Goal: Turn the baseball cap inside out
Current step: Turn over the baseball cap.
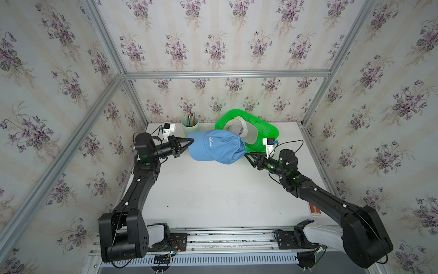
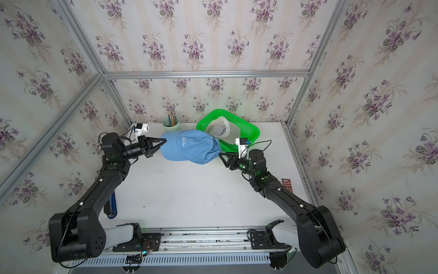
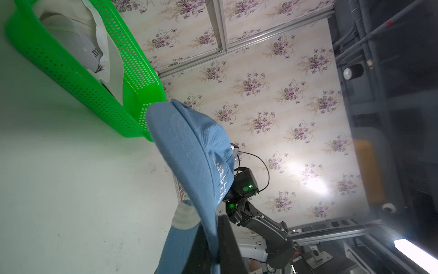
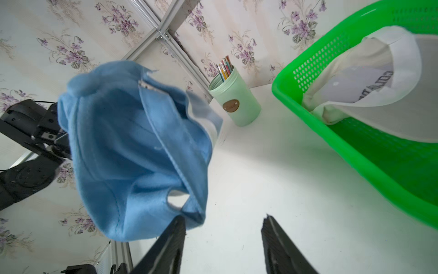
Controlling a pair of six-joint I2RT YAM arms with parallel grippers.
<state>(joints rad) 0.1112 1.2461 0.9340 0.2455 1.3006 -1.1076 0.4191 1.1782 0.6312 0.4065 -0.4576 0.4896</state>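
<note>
The light blue baseball cap [image 1: 215, 147] [image 2: 189, 147] hangs above the white table, white lettering up, brim pointing left. My left gripper [image 1: 192, 141] [image 2: 165, 141] is shut on the brim's edge; in the left wrist view the brim [image 3: 189, 147] runs down between the jaws of that gripper [image 3: 213, 225]. My right gripper [image 1: 246, 155] [image 2: 221, 155] is open at the cap's rear. The right wrist view shows the cap's underside [image 4: 132, 147] with its back opening. There the right gripper [image 4: 224, 217] holds nothing, and one finger is level with the rear edge.
A green perforated basket [image 1: 267, 128] at the back holds a white cap [image 1: 241, 129], close behind the blue cap. A pale green pencil cup [image 1: 190, 123] stands behind the brim. A blue tool [image 2: 111, 206] lies under the left arm, a brown card [image 2: 287, 183] by the right arm.
</note>
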